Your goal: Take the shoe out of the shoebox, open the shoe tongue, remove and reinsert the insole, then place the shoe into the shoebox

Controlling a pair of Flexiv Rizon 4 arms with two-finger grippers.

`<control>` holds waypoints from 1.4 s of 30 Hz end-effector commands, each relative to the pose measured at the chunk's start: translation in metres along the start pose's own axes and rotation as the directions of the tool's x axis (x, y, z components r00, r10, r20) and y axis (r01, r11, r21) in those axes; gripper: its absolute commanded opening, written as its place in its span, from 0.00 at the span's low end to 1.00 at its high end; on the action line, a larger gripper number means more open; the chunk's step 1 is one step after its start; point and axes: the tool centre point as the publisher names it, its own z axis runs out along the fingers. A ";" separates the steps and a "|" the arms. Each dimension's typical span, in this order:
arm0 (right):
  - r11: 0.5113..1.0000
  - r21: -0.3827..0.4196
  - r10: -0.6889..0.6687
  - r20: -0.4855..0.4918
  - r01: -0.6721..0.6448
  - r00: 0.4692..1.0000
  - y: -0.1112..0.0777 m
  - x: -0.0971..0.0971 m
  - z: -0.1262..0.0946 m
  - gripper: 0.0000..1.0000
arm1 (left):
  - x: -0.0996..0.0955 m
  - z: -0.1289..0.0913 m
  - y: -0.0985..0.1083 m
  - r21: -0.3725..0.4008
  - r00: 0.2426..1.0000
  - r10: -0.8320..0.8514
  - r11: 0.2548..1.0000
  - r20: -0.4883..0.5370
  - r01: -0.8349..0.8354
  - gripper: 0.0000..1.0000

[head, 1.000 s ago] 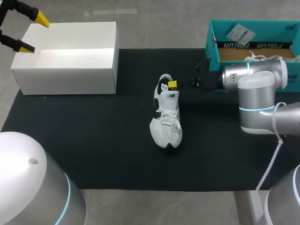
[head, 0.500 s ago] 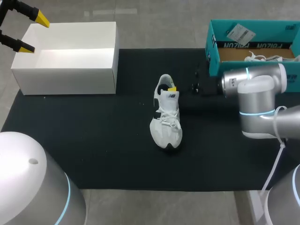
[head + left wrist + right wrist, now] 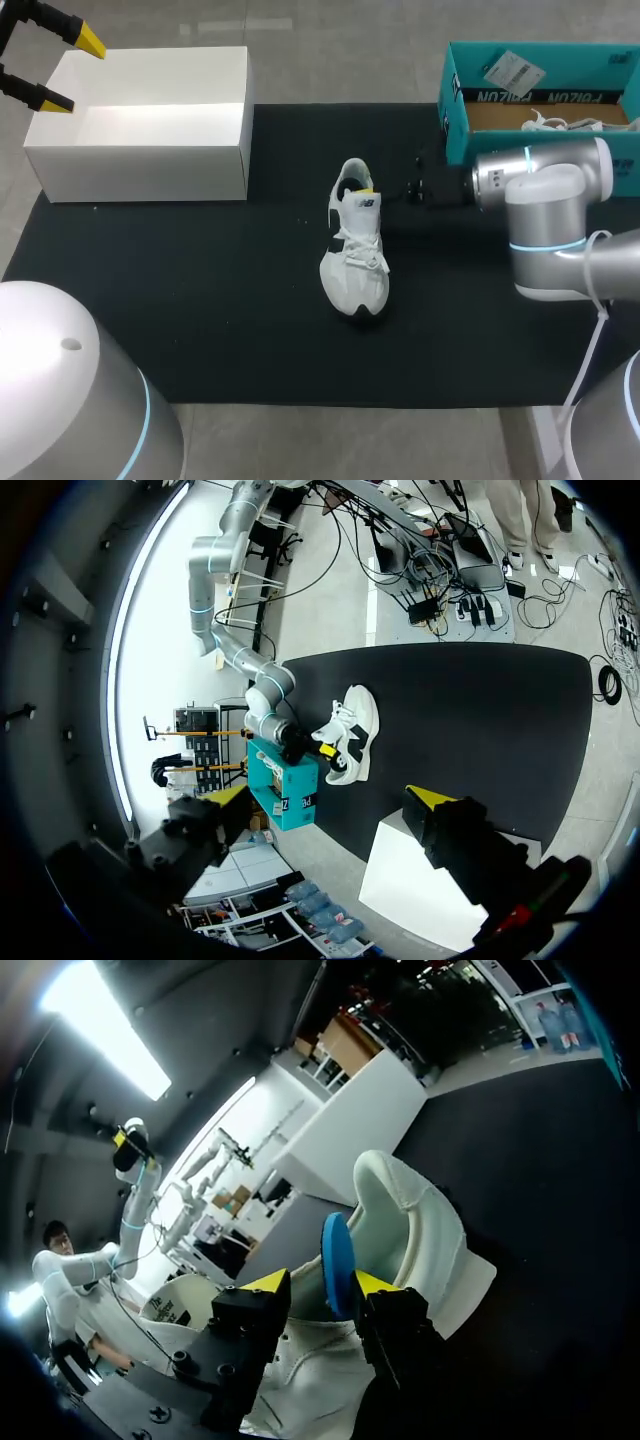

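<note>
A white shoe with black trim stands upright on the black mat, toe toward me. My right gripper is at its heel opening, coming in from the right. In the right wrist view the fingers stand apart over the shoe. The blue insole stands on edge between them, close to one finger and clear of the other. My left gripper hangs open above the white box at the back left. It shows open in its own view too, the left gripper.
A teal box at the back right holds another white shoe and a paper tag. It stands just behind my right arm. The white box is open-topped with nothing in it.
My right gripper has sunk a little lower into the heel opening and its fingers have parted. The shoe and my left arm stay where they were.
</note>
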 end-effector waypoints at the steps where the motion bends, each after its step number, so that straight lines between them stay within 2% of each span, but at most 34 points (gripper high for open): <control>1: 1.000 0.002 -0.008 0.014 0.008 1.000 0.003 0.003 0.001 1.00 | -0.001 0.000 0.002 0.004 1.000 0.000 1.000 -0.004 0.000 1.00; 16: 0.999 0.021 -0.039 0.052 0.038 0.998 0.019 0.009 -0.012 1.00 | -0.001 0.000 0.002 0.004 1.000 0.000 1.000 -0.004 0.000 1.00; 17: 0.999 0.022 -0.040 0.053 0.039 0.998 0.019 0.009 -0.012 0.98 | -0.001 0.000 0.002 0.004 1.000 0.000 1.000 -0.004 0.000 1.00; 19: 0.999 0.023 -0.043 0.056 0.042 0.998 0.021 0.009 -0.012 0.86 | -0.001 0.000 0.002 0.004 1.000 0.000 1.000 -0.004 0.000 1.00; 23: 0.999 0.021 -0.048 0.062 0.047 0.997 0.027 0.010 -0.013 0.80 | -0.001 0.000 0.002 0.004 1.000 0.000 1.000 -0.004 0.000 1.00; 25: 0.998 0.022 -0.059 0.068 0.058 0.996 0.030 0.013 -0.015 0.67 | -0.001 0.000 0.002 0.004 1.000 0.000 1.000 -0.004 0.000 1.00; 26: 0.997 0.024 -0.068 0.072 0.067 0.995 0.032 0.015 -0.016 0.48 | -0.001 0.000 0.002 0.004 1.000 0.000 1.000 -0.004 0.000 1.00; 27: 0.997 0.026 -0.071 0.075 0.069 0.995 0.034 0.017 -0.017 0.40 | -0.001 0.000 0.002 0.004 1.000 0.000 1.000 -0.004 0.000 1.00; 28: 0.997 0.027 -0.071 0.080 0.069 0.994 0.035 0.019 -0.019 0.22 | -0.001 0.000 0.002 0.004 1.000 0.000 1.000 -0.004 0.000 1.00; 29: 0.997 0.029 -0.070 0.090 0.068 0.993 0.036 0.021 -0.020 0.00 | -0.001 0.000 0.002 0.004 1.000 0.000 1.000 -0.004 0.000 1.00; 33: 0.999 0.035 -0.042 0.157 0.037 0.987 0.040 0.030 -0.027 0.00 | -0.001 0.000 0.002 0.004 1.000 0.000 1.000 -0.004 0.000 1.00; 37: 0.975 0.223 -0.062 0.272 0.000 0.960 0.045 0.037 -0.033 0.00 | -0.001 0.000 0.002 0.004 1.000 0.000 1.000 -0.004 0.000 1.00; 39: 0.962 0.273 -0.066 0.320 -0.026 0.945 0.050 0.040 -0.036 0.00 | -0.001 0.000 0.002 0.004 1.000 0.000 1.000 -0.004 0.000 1.00; 42: 0.953 0.299 -0.056 0.348 -0.054 0.936 0.054 0.042 -0.038 0.00 | -0.001 0.000 0.002 0.004 1.000 0.000 1.000 -0.004 0.000 1.00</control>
